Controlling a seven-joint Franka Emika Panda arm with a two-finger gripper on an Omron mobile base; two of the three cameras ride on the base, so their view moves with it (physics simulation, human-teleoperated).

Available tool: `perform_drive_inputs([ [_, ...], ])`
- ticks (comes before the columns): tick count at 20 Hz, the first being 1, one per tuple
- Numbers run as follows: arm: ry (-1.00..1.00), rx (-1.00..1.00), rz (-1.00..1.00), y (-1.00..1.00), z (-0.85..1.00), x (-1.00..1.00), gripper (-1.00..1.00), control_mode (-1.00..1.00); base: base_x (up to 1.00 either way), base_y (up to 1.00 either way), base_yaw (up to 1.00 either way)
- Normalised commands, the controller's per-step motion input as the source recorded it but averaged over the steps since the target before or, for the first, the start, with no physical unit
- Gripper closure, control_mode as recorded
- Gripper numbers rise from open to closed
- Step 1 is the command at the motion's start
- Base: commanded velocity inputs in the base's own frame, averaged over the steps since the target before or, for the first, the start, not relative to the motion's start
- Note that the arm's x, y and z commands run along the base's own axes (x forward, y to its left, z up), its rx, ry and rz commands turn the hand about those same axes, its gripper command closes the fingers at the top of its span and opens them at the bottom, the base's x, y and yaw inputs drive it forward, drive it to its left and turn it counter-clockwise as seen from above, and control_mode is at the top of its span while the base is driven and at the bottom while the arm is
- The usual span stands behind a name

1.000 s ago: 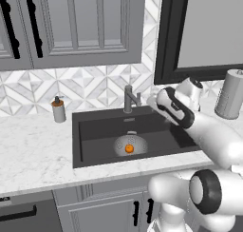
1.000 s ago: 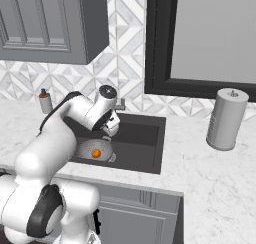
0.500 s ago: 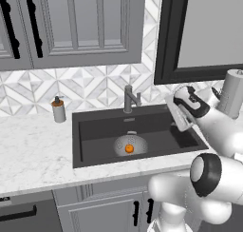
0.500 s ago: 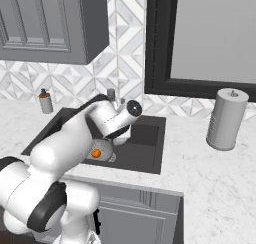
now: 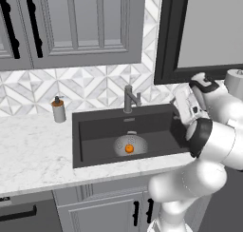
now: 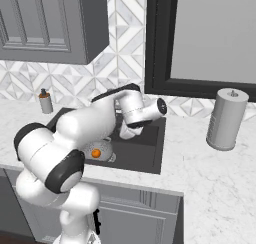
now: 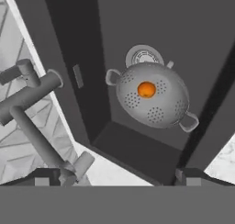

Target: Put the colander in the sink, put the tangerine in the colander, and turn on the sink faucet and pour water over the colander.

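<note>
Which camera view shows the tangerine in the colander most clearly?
The hand view: the tangerine lies unobstructed in the colander, seen from above. In the left base view it is a small orange dot; in the right base view the arm partly crowds it.

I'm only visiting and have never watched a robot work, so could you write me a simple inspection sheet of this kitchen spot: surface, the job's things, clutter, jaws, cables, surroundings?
Surface: white marble counter around a dark sink.
Job's things: colander stands on the sink floor beside the drain; tangerine lies inside the colander; sink faucet stands at the back rim, no water seen running.
Clutter: soap bottle left of the sink; grey canister on the counter to its right.
Jaws: gripper has its jaws wide open, holding nothing, above the sink near the faucet.
Cables: nothing seen.
Surroundings: grey cabinets above, patterned tile backsplash, dark-framed window.
</note>
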Motion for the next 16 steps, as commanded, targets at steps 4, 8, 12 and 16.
perform_drive_inputs([
  [4, -0.10, 0.31, -0.11, 0.00, -0.08, 0.26, -1.00, -1.00, 0.00, 0.00, 0.00],
  [8, 0.00, 0.20, -0.05, 0.09, 0.00, 0.24, -1.00, -1.00, 0.00, 0.00, 0.00],
  [12, 0.00, 0.15, -0.02, 0.32, 0.00, 0.21, -1.00, -1.00, 0.00, 0.00, 0.00],
  [16, 0.05, 0.10, 0.00, 0.36, 0.00, 0.29, -1.00, -1.00, 0.00, 0.00, 0.00],
])
